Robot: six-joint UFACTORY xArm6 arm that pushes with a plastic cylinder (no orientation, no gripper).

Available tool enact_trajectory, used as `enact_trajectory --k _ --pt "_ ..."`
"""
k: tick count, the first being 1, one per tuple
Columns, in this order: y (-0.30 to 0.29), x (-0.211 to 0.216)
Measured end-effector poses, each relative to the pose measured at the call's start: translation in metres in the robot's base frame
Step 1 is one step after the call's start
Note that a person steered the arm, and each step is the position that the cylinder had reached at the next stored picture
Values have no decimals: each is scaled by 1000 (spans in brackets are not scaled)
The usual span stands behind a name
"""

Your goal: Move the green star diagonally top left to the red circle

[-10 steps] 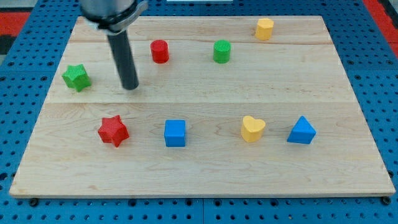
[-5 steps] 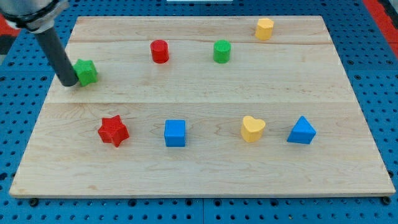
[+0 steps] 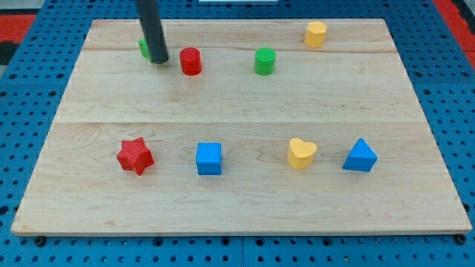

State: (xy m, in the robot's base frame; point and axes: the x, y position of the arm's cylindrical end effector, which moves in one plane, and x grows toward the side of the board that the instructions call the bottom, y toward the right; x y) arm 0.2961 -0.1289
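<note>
The green star (image 3: 144,49) is near the view's top left, mostly hidden behind my rod; only a green sliver shows at the rod's left. My tip (image 3: 159,61) rests against the star's right side. The red circle (image 3: 191,61) stands just right of my tip, a small gap apart. The star lies left of the red circle and slightly higher.
A green cylinder (image 3: 264,61) stands right of the red circle. A yellow hexagon block (image 3: 315,33) is at the top right. Along the lower row sit a red star (image 3: 134,156), a blue cube (image 3: 209,159), a yellow heart (image 3: 302,153) and a blue triangle block (image 3: 360,156).
The green star has moved right and up, from the left edge to beside the red circle. My rod went from the star's left to its right side.
</note>
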Motion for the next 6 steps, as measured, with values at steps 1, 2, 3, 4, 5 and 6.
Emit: enact_trajectory --k 1,2,3,4,5,6 --pt "7 -22" --pt "-13 -26" --pt "-12 -37" --pt "30 -35" --pt "89 -37" --pt "154 -34"
